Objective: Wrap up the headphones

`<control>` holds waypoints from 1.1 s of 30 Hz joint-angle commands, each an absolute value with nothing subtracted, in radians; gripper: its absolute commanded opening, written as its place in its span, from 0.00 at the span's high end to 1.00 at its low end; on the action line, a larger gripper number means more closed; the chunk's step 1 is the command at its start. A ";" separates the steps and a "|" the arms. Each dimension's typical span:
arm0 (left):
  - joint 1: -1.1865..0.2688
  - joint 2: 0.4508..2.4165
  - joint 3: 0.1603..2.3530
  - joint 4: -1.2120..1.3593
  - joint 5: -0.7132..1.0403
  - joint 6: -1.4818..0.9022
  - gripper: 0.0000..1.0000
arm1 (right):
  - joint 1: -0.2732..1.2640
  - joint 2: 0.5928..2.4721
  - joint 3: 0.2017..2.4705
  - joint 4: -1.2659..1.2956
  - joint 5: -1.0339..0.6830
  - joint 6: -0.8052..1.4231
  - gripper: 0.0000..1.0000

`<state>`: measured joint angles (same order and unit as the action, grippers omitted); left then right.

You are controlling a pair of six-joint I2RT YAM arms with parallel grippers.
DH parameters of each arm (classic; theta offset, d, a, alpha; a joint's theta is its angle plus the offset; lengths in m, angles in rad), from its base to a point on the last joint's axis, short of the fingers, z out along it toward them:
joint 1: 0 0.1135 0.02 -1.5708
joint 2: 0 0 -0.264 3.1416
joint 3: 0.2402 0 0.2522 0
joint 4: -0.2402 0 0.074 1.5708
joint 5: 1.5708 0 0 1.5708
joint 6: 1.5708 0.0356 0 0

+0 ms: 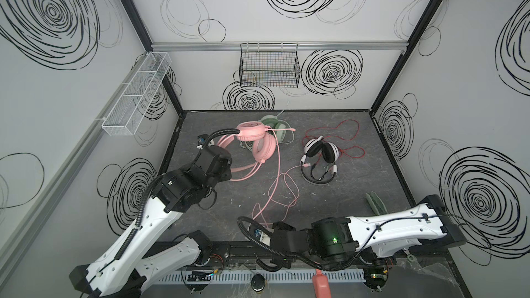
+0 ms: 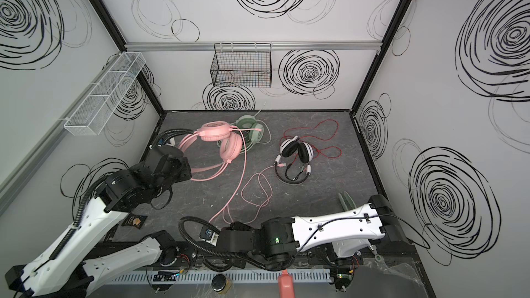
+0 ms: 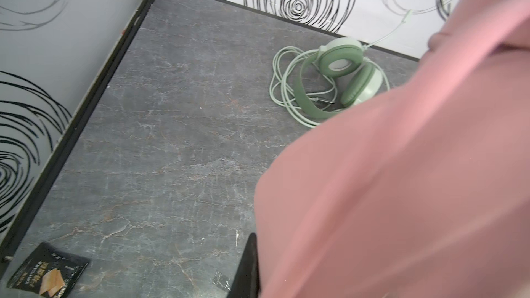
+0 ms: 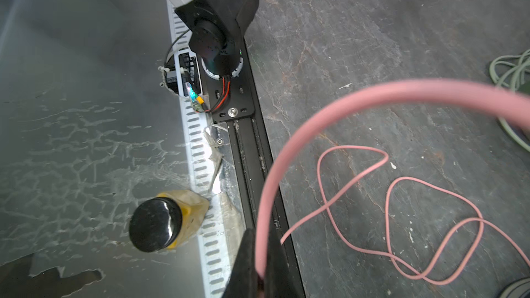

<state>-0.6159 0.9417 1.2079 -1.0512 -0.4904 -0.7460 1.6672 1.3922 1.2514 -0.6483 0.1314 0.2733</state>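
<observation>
3 swirl-scribbled walls (image 1: 252,12) around dark marbled tabletop (image 1: 347,193)

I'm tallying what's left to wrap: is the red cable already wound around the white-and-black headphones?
No, the red cable lies in loose loops spread over the table beside the white-and-black headphones.

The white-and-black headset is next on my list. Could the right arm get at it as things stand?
Probably not yet: the right claw is shut on the pink cable, so it is occupied. Otherwise the mat between it and the white-and-black headset looks free, apart from loose pink loops.
</observation>
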 commanded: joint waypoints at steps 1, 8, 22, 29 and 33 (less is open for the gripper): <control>-0.590 0.912 1.206 -0.942 -0.574 -0.739 1.00 | 1.667 1.406 1.372 -0.905 0.182 0.388 1.00; -0.475 0.863 1.245 -0.954 -0.676 -0.687 1.00 | 1.608 1.278 1.327 -0.985 0.360 0.526 1.00; -0.398 0.933 1.244 -0.897 -0.743 -0.545 1.00 | 1.581 1.410 1.655 -1.261 0.661 0.344 1.00; -0.396 0.978 1.267 -0.900 -0.792 -0.551 1.00 | 1.606 1.480 1.770 -1.258 0.705 0.237 1.00; -0.356 0.969 1.326 -0.957 -0.878 -0.617 1.00 | 1.595 1.421 1.709 -1.226 0.725 0.231 1.00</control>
<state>-0.3893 1.0008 1.2545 -1.0245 -0.7643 -0.5392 1.5978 1.4773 1.7248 -1.2018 0.6632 0.2630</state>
